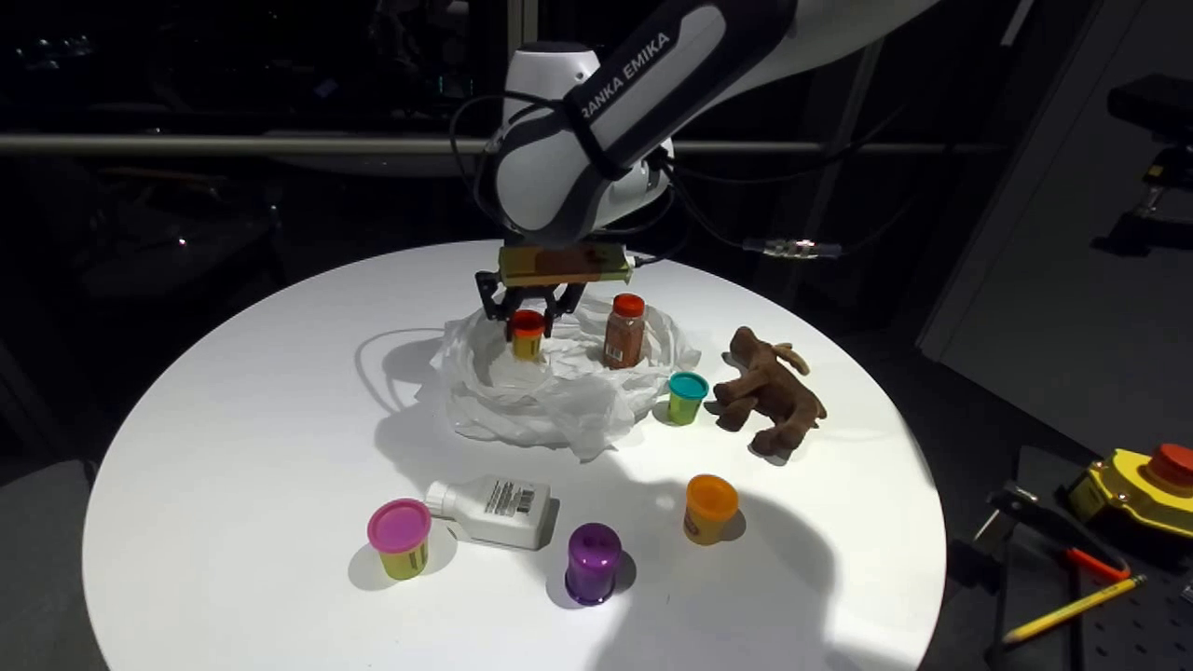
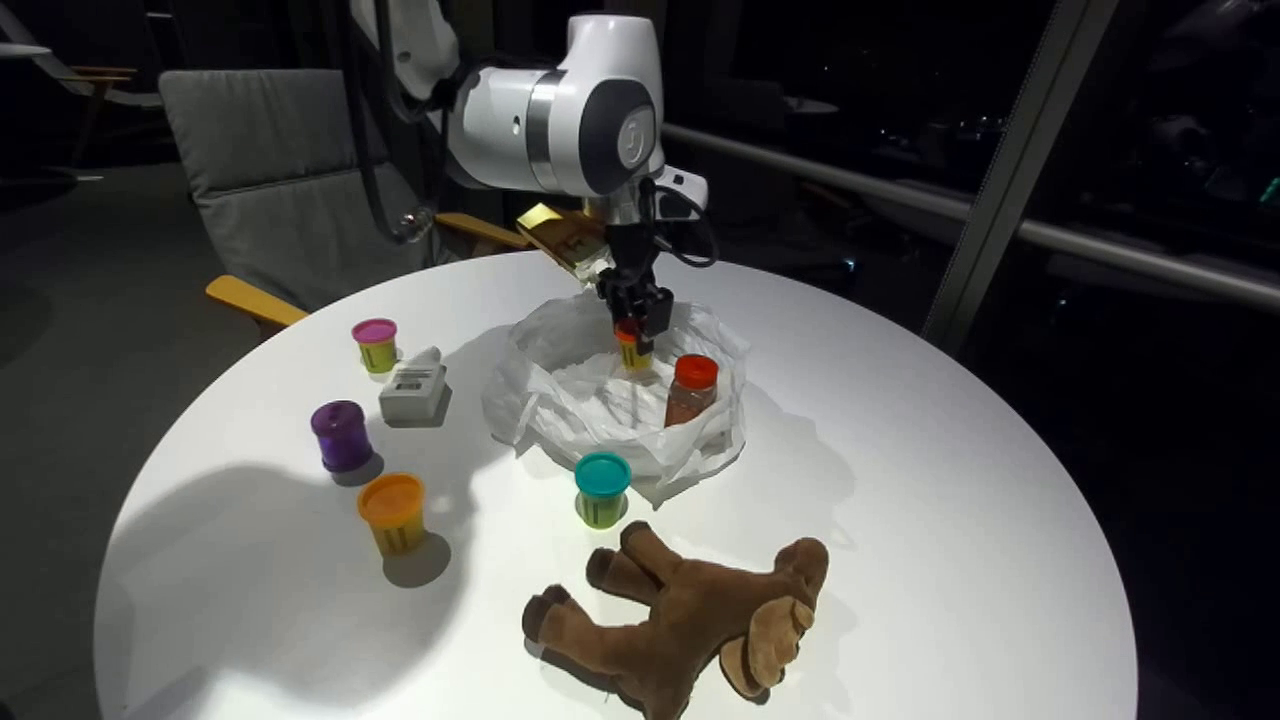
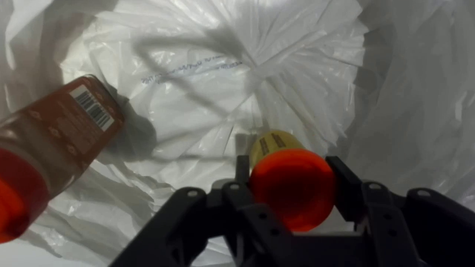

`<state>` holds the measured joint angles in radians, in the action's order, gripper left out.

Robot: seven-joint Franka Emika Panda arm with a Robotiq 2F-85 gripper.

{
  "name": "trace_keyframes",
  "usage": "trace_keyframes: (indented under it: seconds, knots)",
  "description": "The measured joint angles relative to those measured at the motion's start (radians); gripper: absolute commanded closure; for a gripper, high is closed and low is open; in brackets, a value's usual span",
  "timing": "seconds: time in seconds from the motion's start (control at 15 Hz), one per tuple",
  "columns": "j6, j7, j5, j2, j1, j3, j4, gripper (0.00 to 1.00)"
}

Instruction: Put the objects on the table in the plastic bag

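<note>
A white plastic bag stands open on the table, its rim spread wide. My gripper is inside the bag opening, shut on a yellow tub with a red lid; both fingers touch the lid's sides. Whether the tub's base touches the bag floor is unclear. A red-lidded jar stands in the bag, also seen in the wrist view. On the table are a teal-lidded tub, an orange tub, a purple container, a lying white bottle, a pink-lidded tub and a brown plush moose.
The round white table carries everything. The teal tub stands close beside the bag, with the moose near it. A grey chair and a window rail are beyond the table.
</note>
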<state>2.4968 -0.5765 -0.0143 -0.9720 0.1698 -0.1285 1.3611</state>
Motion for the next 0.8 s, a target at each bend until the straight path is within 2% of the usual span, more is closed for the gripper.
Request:
trace_keyframes:
  seconds: [0.07, 0.27, 0.6, 0.8]
  knots:
    - [-0.003, 0.0, -0.004, -0.01, -0.008, 0.0, -0.015, 0.21]
    - [-0.024, 0.001, -0.012, -0.028, -0.03, 0.002, -0.044, 0.01]
    - [-0.037, 0.007, -0.032, -0.011, -0.051, 0.02, -0.048, 0.0]
    - [-0.047, 0.026, -0.04, 0.067, -0.053, 0.035, 0.026, 0.0]
